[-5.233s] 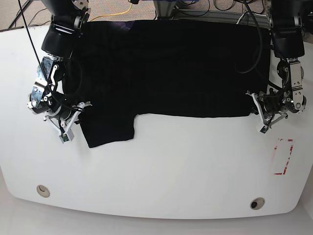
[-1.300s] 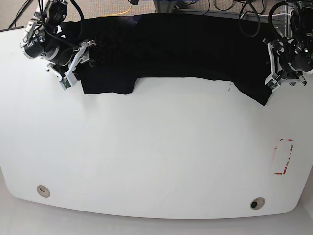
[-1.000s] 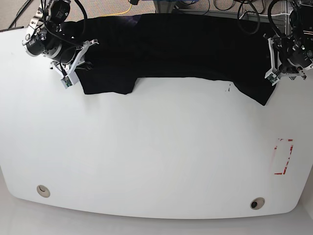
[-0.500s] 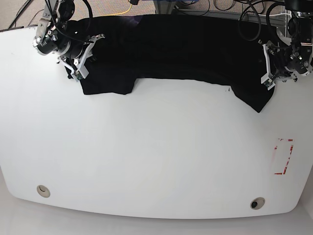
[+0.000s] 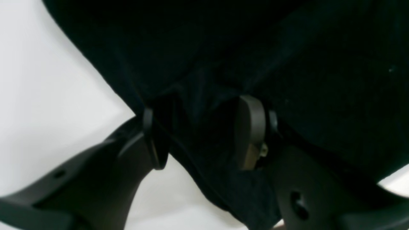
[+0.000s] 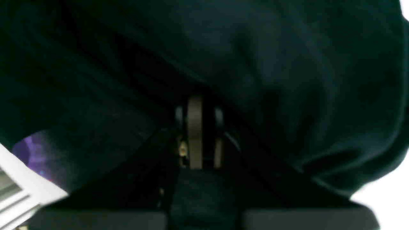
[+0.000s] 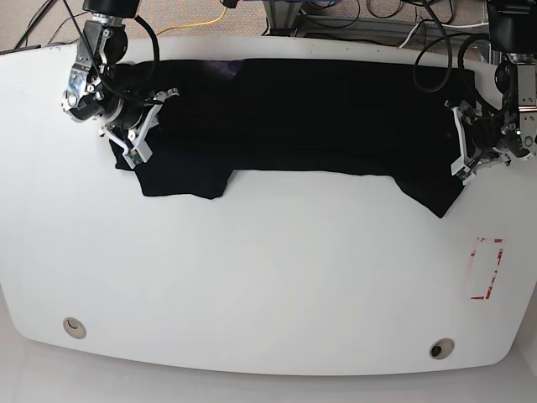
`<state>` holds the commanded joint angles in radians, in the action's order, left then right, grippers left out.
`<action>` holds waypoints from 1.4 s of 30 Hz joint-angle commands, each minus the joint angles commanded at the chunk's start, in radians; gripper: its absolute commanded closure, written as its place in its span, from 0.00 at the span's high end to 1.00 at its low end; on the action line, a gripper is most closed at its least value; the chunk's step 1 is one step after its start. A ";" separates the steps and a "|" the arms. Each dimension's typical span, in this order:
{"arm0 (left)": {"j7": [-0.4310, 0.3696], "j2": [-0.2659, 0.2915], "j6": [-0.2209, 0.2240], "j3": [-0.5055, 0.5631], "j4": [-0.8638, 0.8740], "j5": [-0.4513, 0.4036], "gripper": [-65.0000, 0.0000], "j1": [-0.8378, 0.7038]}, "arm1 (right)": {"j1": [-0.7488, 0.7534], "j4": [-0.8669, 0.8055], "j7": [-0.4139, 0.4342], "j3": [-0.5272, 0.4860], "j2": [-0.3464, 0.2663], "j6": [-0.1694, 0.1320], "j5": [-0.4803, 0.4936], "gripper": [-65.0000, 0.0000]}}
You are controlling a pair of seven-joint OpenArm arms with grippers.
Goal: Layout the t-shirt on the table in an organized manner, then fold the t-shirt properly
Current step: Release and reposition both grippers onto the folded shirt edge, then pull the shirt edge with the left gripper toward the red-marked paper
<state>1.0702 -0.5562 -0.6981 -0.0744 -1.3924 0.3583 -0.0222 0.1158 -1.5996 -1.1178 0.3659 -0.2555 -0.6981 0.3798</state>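
The black t-shirt (image 7: 294,117) lies spread across the far part of the white table (image 7: 268,277), with one sleeve (image 7: 180,176) at front left and the other (image 7: 432,189) at front right. My right gripper (image 7: 138,138) sits at the shirt's left edge. In its wrist view that gripper (image 6: 196,127) is shut on the t-shirt (image 6: 255,64). My left gripper (image 7: 463,155) is at the shirt's right edge. In its wrist view the left gripper (image 5: 203,137) has its fingers (image 5: 252,134) wide apart, and a fold of the t-shirt (image 5: 255,48) runs between them.
A red tape rectangle (image 7: 487,269) marks the table at front right. Two small round holes (image 7: 74,327) (image 7: 440,348) sit near the front edge. Cables and a stand lie beyond the table's far edge (image 7: 336,17).
Both grippers have moved toward the table's front, dragging the t-shirt with them. Its hem and sleeves now lie farther from the far edge. The right sleeve tip has shifted toward the front.
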 joint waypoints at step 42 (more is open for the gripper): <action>-0.060 0.110 0.000 -0.040 0.384 0.002 0.62 0.545 | -0.031 0.032 0.020 -0.002 0.000 0.000 0.005 0.07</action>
<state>1.0104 -0.4457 -0.6981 -0.1143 -1.0088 0.3598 0.5224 0.0852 -1.5673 -1.0978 0.3644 -0.2555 -0.6981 0.3844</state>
